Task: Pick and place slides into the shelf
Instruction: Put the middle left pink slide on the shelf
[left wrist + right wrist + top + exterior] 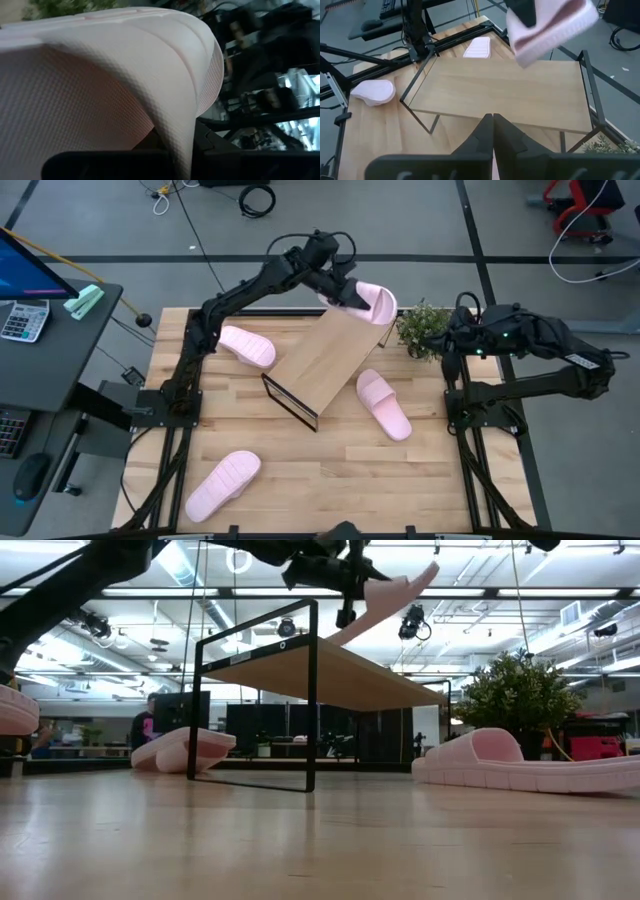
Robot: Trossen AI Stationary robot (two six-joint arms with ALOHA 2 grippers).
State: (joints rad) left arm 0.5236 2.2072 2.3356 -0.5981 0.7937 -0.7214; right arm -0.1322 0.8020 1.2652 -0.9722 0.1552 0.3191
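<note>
My left gripper [346, 290] reaches over the table's far edge and is shut on a pale pink slide [375, 302], which hangs in the air above the far end of the shelf [325, 365]. The shelf, a light wood board on a black wire frame, stands askew at mid-table. Three more slides rest on the table: one left of the shelf [247, 346], sole up; one to its right [384, 404], sole down; one at the near left [222, 483], sole up. My right gripper [492, 131] waits shut at the right edge, holding nothing. My left gripper holds the slide by its strap, coming from the table's left, nearly level. The slide [385, 598] is lifted clear and tilted, one end up, over the shelf board [330, 672].
A small potted plant [424, 328] stands at the far right, close to the held slide and to my right arm. A desk with a calculator [24, 320] stands beyond the table's left edge. Bare tabletop lies in front of the shelf [340, 470].
</note>
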